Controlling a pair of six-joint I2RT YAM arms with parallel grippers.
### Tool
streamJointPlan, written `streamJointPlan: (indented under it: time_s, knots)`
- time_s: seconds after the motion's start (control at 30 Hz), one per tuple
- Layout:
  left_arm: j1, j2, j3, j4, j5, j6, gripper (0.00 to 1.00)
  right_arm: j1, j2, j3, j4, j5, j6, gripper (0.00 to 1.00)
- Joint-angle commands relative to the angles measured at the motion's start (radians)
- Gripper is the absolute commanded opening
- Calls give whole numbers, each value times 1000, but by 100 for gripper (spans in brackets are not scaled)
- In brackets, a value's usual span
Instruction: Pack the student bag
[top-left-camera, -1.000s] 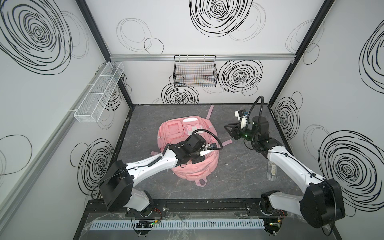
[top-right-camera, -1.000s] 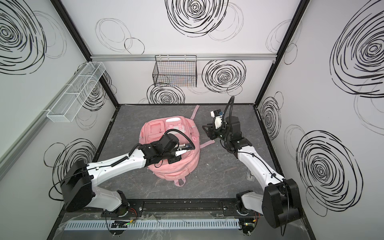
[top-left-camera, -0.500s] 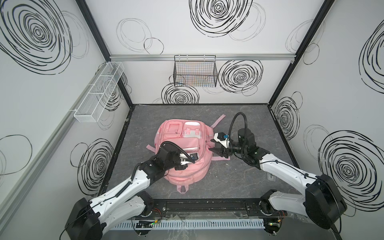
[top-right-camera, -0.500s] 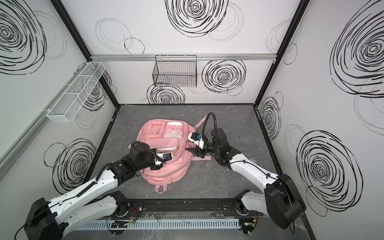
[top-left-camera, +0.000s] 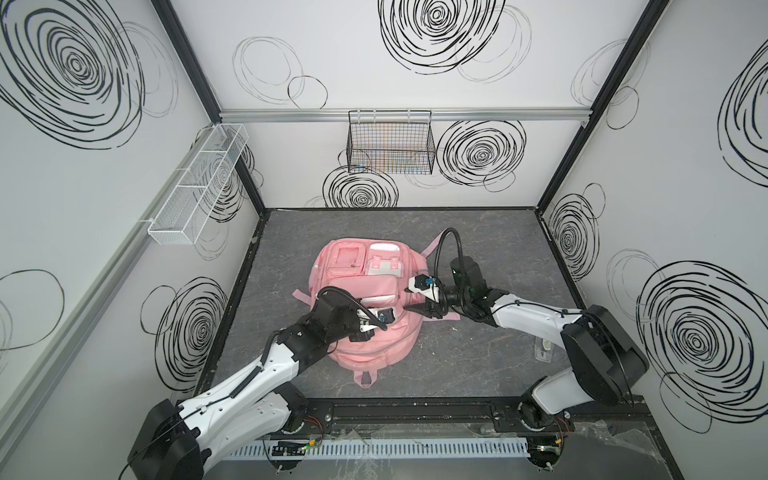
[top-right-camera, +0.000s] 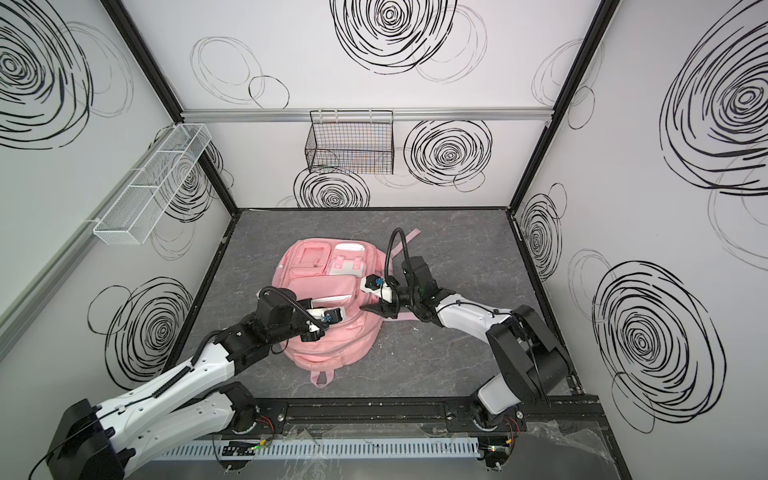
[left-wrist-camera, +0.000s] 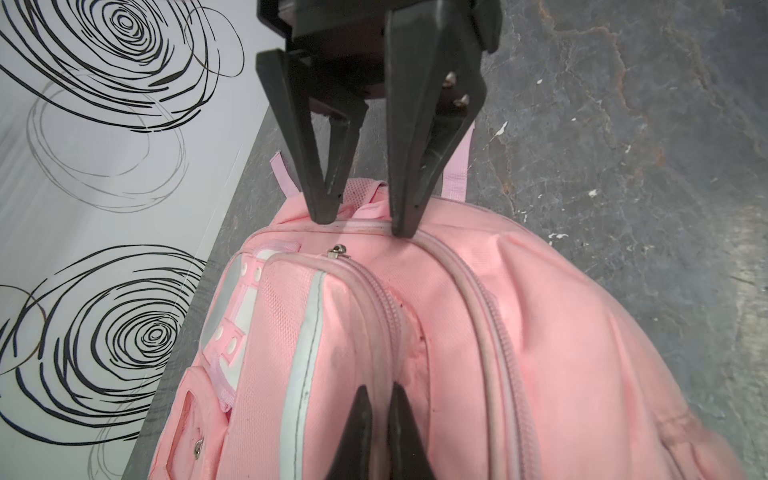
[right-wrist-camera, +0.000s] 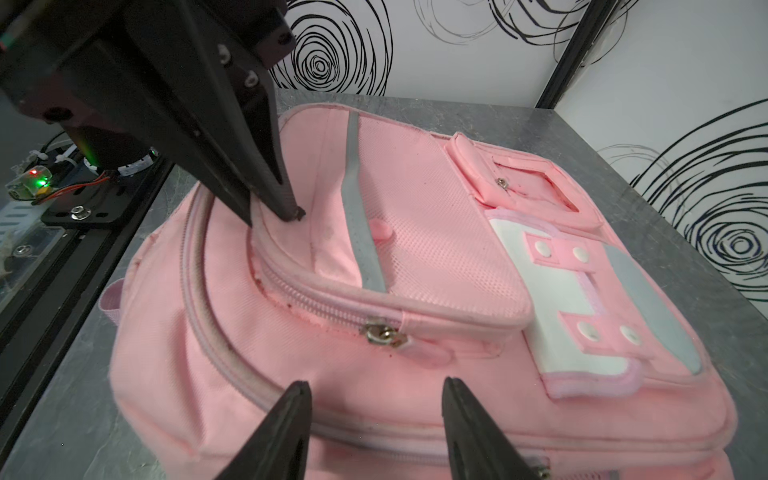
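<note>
The student bag (top-left-camera: 374, 353) (top-right-camera: 332, 345), a pink backpack with white trim, lies flat in the middle of the grey floor in both top views. My left gripper (top-left-camera: 365, 332) (top-right-camera: 309, 336) (left-wrist-camera: 380, 392) is shut on a fold of pink fabric at the front pocket's zipper edge; the right wrist view shows its fingertips (right-wrist-camera: 286, 212) pinching there. My right gripper (top-left-camera: 415, 311) (top-right-camera: 370, 308) (right-wrist-camera: 376, 388) stands open just over the bag's right side, above the main zipper line, holding nothing. A metal zipper slider (right-wrist-camera: 380, 334) sits on the pocket seam.
A black wire basket (top-left-camera: 390, 145) hangs on the back wall and a white mesh shelf (top-left-camera: 195, 187) on the left wall. A pink strap (top-left-camera: 432, 245) trails behind the bag. A small clear item (top-left-camera: 544, 349) lies by the right wall.
My right gripper came down from the back right to the bag's right side and opened wider. The left arm drew back toward the front, still gripping, and the bag shifted forward with it.
</note>
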Motion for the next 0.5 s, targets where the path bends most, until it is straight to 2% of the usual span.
streamJointPlan:
  time_s: [0.0,0.37,0.47]
  knots:
    - [3,-23,1,115,54,11,0,15,48,55,15,-21,-52,54]
    - [8,-30,-2,125,56,3,0,21,162,117,-21,-67,-56,52]
    - [12,-31,0,126,60,0,0,21,176,107,14,-76,-14,46]
